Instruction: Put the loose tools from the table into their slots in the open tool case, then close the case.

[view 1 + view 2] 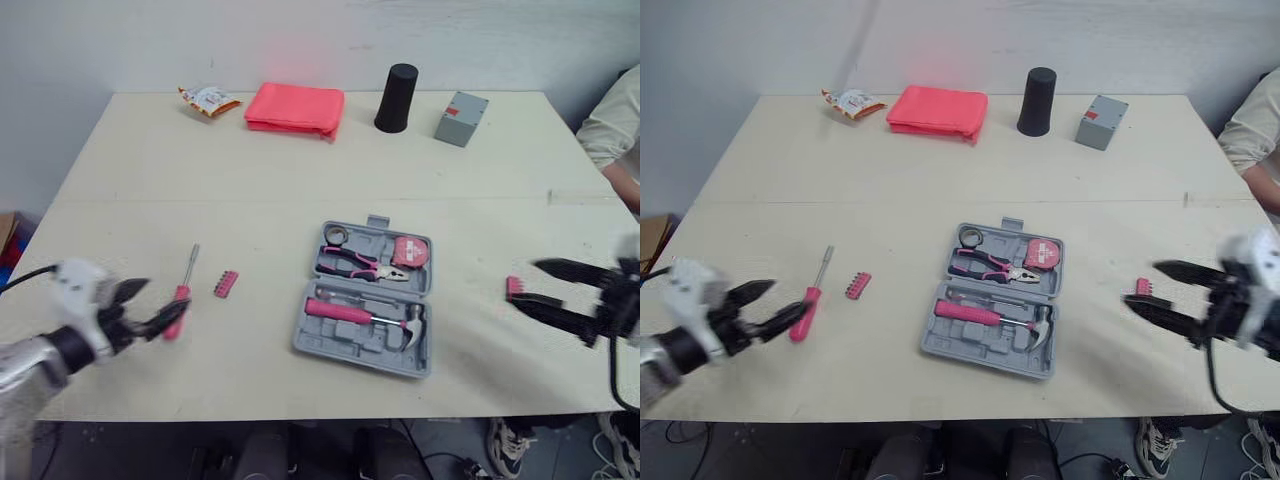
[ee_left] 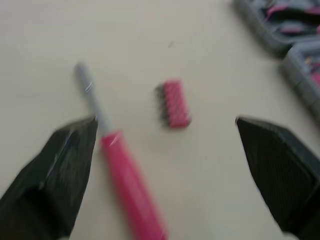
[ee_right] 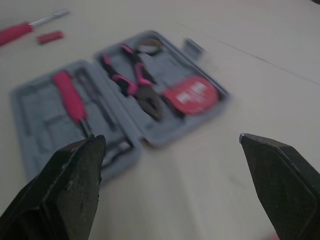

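The open grey tool case (image 1: 340, 347) lies mid-table with a pink-handled hammer (image 1: 345, 313), pliers (image 1: 362, 266) and a pink tape measure (image 1: 410, 251) in it. Left of the case lie a pink-handled screwdriver (image 1: 181, 298) and a small pink bit holder (image 1: 226, 284). My left gripper (image 1: 165, 298) is open just at the screwdriver's handle; the left wrist view has the screwdriver (image 2: 125, 185) beside one finger (image 2: 55, 170). A second pink bit holder (image 1: 514, 288) lies right of the case, at the tips of my open right gripper (image 1: 524, 283).
Along the table's far edge sit a snack packet (image 1: 208, 99), a folded pink cloth (image 1: 295, 108), a black cylinder (image 1: 397, 98) and a grey box (image 1: 461, 118). A person's sleeve (image 1: 612, 120) shows at the right edge.
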